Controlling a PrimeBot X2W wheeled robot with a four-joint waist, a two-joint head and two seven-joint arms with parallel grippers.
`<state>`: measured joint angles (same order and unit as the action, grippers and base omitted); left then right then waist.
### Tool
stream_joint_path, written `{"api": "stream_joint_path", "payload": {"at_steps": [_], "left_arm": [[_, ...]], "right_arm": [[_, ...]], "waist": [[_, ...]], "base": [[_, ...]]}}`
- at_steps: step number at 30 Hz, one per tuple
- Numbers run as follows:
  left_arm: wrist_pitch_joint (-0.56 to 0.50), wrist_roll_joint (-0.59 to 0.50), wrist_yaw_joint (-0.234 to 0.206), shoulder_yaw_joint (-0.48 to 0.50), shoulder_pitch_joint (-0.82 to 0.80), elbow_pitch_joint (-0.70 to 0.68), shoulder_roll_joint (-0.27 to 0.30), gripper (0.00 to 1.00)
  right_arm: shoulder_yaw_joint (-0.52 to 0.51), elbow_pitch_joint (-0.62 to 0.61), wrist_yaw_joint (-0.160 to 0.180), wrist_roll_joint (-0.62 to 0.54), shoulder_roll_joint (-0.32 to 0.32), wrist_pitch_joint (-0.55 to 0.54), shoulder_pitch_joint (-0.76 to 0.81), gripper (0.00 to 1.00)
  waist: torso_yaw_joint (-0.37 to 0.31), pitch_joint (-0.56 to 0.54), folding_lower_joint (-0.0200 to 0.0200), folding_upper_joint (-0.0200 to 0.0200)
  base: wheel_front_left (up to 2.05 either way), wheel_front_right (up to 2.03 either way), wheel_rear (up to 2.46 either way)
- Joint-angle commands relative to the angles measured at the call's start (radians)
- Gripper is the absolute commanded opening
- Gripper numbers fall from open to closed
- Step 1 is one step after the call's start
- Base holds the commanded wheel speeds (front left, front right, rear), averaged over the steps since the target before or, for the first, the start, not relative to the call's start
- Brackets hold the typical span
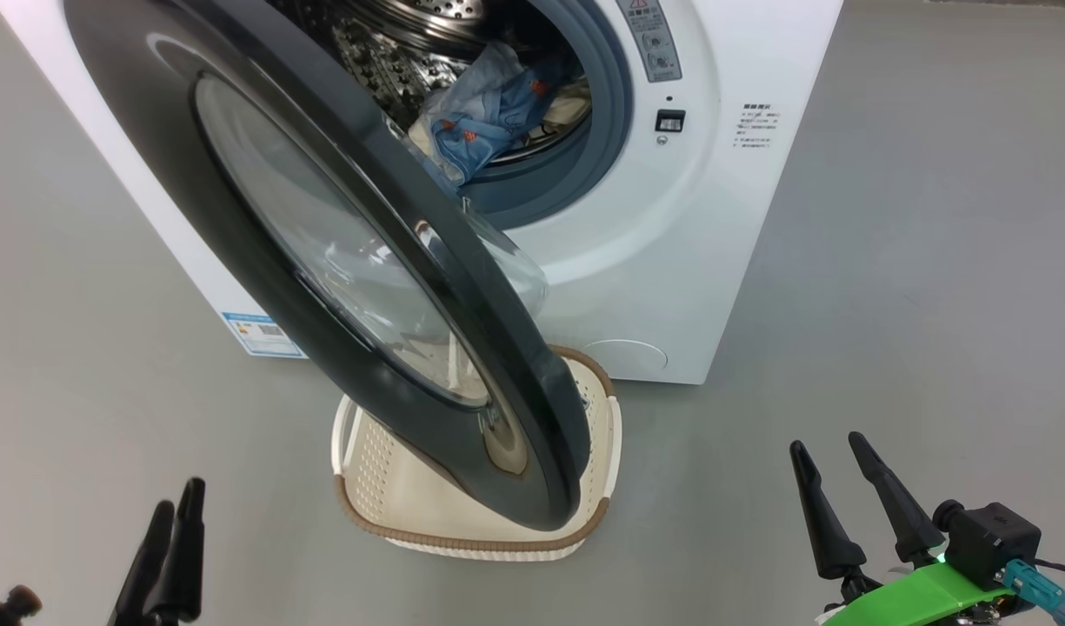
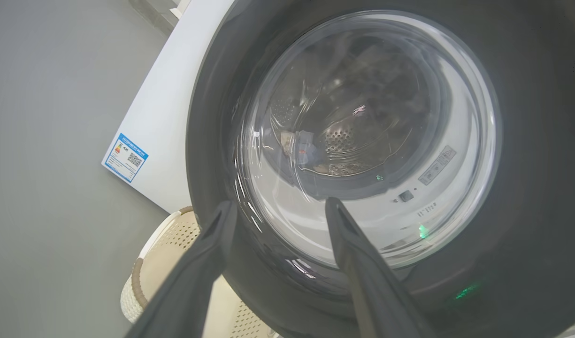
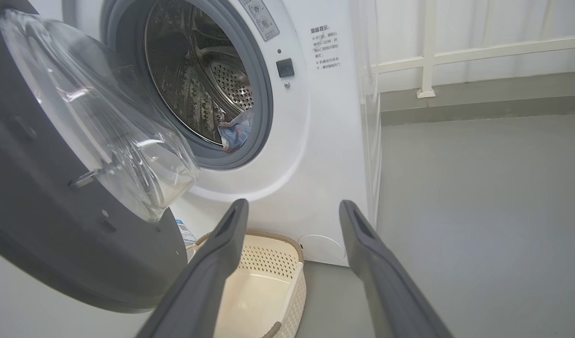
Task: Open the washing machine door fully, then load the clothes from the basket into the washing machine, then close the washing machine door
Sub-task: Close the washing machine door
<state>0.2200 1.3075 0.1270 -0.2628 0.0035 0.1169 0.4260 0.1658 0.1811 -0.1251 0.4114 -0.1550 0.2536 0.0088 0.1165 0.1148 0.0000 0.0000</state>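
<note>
Your clothes (image 1: 489, 113) lie inside the washing machine (image 1: 671, 261), upper centre; the basket (image 1: 462, 543), lower centre beneath the half-open washing machine door (image 1: 323, 261), looks empty, though partly hidden; left gripper (image 1: 178, 497) and right gripper (image 1: 826, 443), bottom corners, gape wide, holding nothing; closing the door remains.

The left gripper (image 2: 280, 203) stands spread wide, the washing machine door (image 2: 362, 117) straight ahead of its fingertips. The basket (image 2: 172, 244) sits low beside the view's left finger; farther left, a blue label (image 2: 126, 157) marks the washing machine (image 2: 174, 108).
</note>
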Motion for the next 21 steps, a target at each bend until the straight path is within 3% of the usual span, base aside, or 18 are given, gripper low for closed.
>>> {"api": "stream_joint_path", "payload": {"at_steps": [1,5,10,11,12,14,21], "left_arm": [[0.024,-0.018,0.004,0.024,-0.031,-0.002,0.041,1.00],[0.041,-0.087,0.004,0.028,-0.041,0.033,0.047,1.00],[0.041,-0.272,0.004,0.112,-0.028,0.046,-0.003,1.00],[0.041,-0.352,0.004,0.130,-0.021,0.048,-0.024,1.00],[0.041,-0.352,0.004,0.130,-0.021,0.048,-0.024,1.00],[0.042,-0.464,0.004,0.145,-0.014,0.054,-0.049,1.00],[0.042,-0.688,0.004,0.202,-0.001,0.076,-0.106,1.00]], "right_arm": [[0.025,-0.019,-0.006,-0.004,-0.015,0.008,-0.026,1.00],[0.025,-0.018,-0.006,-0.002,-0.018,0.008,-0.027,1.00],[0.029,-0.018,-0.006,-0.002,-0.020,0.008,-0.030,1.00],[0.030,-0.018,-0.006,-0.002,-0.021,0.008,-0.031,1.00],[0.030,-0.018,-0.006,-0.002,-0.021,0.008,-0.031,1.00],[0.032,-0.018,-0.006,-0.002,-0.022,0.008,-0.033,1.00],[0.039,-0.017,-0.006,-0.002,-0.023,0.008,-0.040,1.00]], "waist": [[0.002,-0.002,0.0000,0.0000],[0.008,-0.009,0.0000,0.0000],[0.012,-0.016,0.0000,0.0000],[0.013,-0.019,0.0000,0.0000],[0.013,-0.019,0.0000,0.0000],[0.016,-0.021,0.0000,0.0000],[0.015,-0.024,0.0000,0.0000]], "base": [[0.00,0.00,0.00],[0.00,0.00,0.00],[0.00,0.00,0.00],[0.00,0.00,0.00],[0.00,0.00,0.00],[0.00,0.00,0.00],[0.00,0.00,0.00]]}}
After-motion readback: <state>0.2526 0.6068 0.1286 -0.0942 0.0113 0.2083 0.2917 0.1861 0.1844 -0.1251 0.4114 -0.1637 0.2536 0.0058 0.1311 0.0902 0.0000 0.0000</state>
